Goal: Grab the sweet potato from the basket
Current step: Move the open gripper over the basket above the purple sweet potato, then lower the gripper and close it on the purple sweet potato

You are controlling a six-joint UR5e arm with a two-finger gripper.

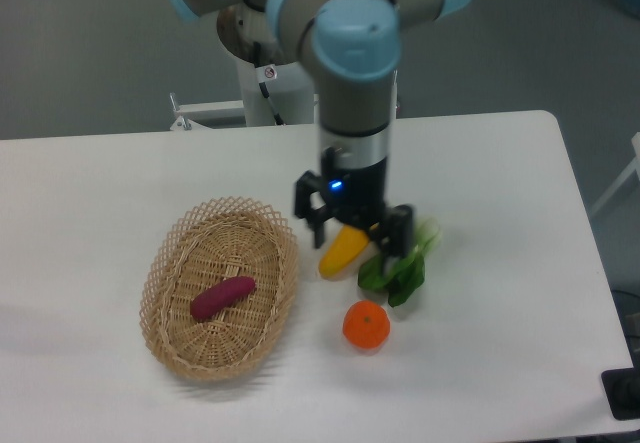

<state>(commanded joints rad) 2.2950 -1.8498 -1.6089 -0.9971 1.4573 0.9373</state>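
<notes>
Beside the basket [160,263], the claw [352,231] hangs open and empty.
It could grab the yellow squash [340,251] or the sweet potato [222,297].

One basket [165,268], one sweet potato [222,297], one yellow squash [341,250], one orange fruit [366,324], one leafy green [402,266].

The basket [222,288] is light tan woven wicker, rough and matt, with a looped rim. The sweet potato [222,297] looks smooth and matt, dark purple-red. The counter [500,193] is smooth, white, faintly sheened. The orange fruit [366,324] looks slightly glossy. The gripper [352,231] is black, matt plastic or metal.
</notes>
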